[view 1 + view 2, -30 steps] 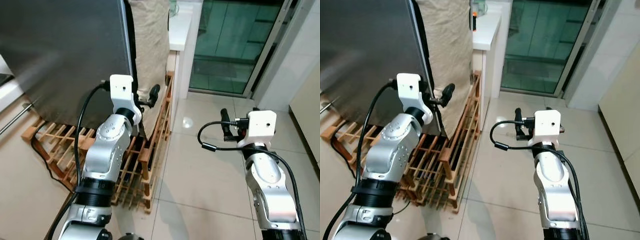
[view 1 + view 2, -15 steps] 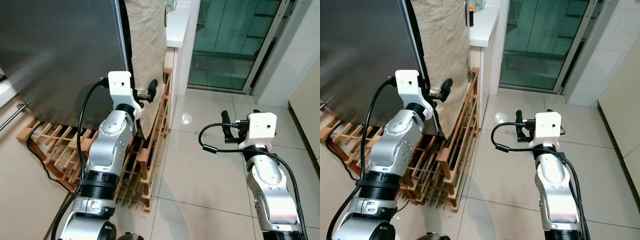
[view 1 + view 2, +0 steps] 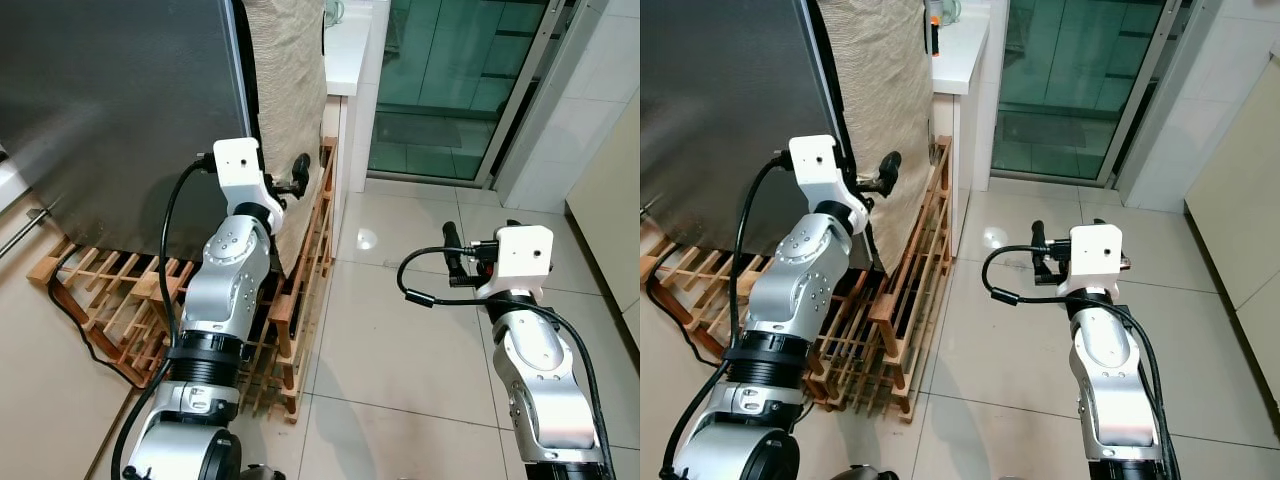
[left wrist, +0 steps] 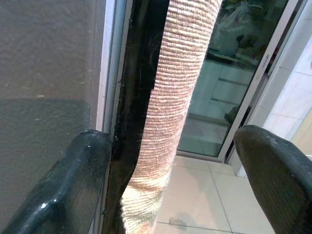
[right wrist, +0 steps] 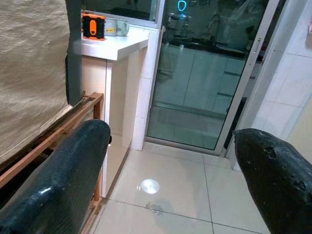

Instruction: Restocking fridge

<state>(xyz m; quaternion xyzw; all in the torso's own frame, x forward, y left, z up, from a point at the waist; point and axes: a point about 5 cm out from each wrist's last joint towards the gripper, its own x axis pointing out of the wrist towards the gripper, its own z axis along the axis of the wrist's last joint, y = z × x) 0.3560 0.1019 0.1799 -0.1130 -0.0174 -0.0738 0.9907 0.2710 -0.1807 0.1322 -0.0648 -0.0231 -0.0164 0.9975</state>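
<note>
1. Left gripper (image 3: 297, 172) is raised at the free vertical edge of the fridge door (image 3: 110, 110). Its fingers are spread apart and grasp nothing.
2. In the left wrist view, one finger (image 4: 63, 190) lies against the door's grey face beside the black edge seal (image 4: 139, 92). The other finger (image 4: 278, 175) stands clear on the far side, toward the tiled floor (image 4: 195, 204).
3. Between the fingers hangs a beige woven cloth (image 3: 290, 90), just beyond the seal.
4. The door's long axis runs upright. Its steel face extends away from the gripper toward the robot's left.
5. Below the gripper, a wooden slatted rack (image 3: 300, 290) lies along the floor.
6. Right gripper (image 3: 450, 250) hovers well apart over bare tiles, fingers spread and empty, pointing toward a white counter (image 5: 117, 46) and a glass sliding door (image 5: 204, 97).
</note>
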